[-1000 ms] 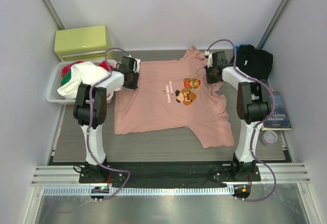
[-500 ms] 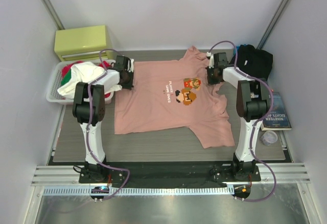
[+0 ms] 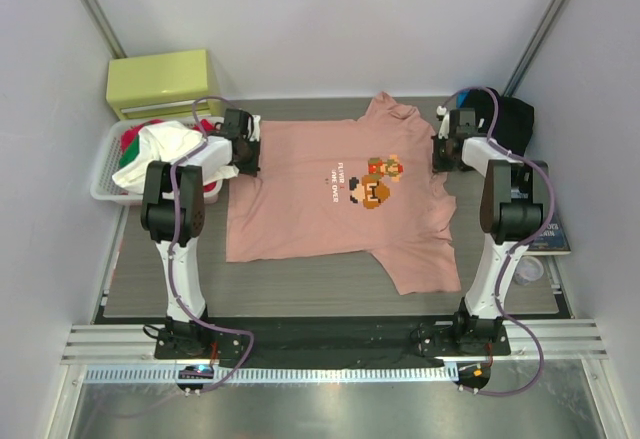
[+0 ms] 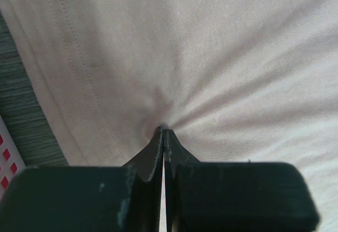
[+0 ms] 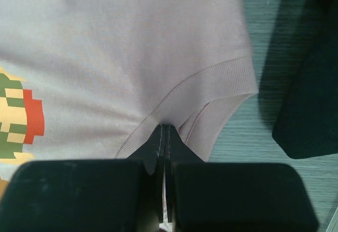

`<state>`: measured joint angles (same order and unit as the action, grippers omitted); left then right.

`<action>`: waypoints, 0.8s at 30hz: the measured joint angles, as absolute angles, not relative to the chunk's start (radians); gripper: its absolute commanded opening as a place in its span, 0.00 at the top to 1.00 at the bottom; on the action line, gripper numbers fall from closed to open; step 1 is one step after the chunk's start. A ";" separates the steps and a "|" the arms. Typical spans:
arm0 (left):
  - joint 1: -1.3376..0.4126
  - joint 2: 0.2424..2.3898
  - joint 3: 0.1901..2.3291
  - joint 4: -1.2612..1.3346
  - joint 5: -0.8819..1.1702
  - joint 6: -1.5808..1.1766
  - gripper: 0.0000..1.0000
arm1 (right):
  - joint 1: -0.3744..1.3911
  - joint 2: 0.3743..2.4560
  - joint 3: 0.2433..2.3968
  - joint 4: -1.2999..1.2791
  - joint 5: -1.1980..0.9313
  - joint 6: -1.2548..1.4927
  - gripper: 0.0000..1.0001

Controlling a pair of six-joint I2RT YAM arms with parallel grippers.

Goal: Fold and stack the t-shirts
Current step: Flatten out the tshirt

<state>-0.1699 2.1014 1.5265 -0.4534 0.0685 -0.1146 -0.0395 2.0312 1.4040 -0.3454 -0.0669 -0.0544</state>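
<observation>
The salmon-pink t-shirt point(image 3: 320, 214) lies spread flat across the table, its pixel-character print point(image 3: 378, 179) facing up and its collar toward the right. My left gripper point(image 3: 252, 151) is shut on the shirt's hem at its left edge; in the left wrist view the cloth point(image 4: 222, 57) puckers into the closed fingertips of that gripper point(image 4: 163, 130). My right gripper point(image 3: 441, 151) is shut on the ribbed collar point(image 5: 211, 86), pinched at the tips of the gripper point(image 5: 165, 126). The black t-shirt point(image 3: 508, 119) lies bunched at the back right, and its edge point(image 5: 311, 94) also shows in the right wrist view.
A white basket point(image 3: 103, 177) of white, red and green clothes stands at the left, just behind my left arm. A yellow-green box point(image 3: 165, 81) sits at the back left. A book point(image 3: 550, 224) and a small clear cup point(image 3: 527, 269) lie at the right edge.
My right gripper has moved right with the collar, drawing the shirt and its print rightward and stretching it flatter. The left gripper shifted slightly left, then held still.
</observation>
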 measured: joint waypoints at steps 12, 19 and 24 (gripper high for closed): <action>-0.169 2.060 1.461 -0.405 0.067 -0.076 1.00 | -0.038 1.949 1.294 -0.292 -0.062 -0.070 0.99; -0.157 1.892 1.402 -0.416 0.053 -0.038 1.00 | -0.034 1.699 1.267 -0.336 -0.067 -0.075 0.99; -0.141 1.596 1.336 -0.452 0.101 -0.028 1.00 | -0.034 1.368 1.236 -0.431 -0.120 -0.077 0.99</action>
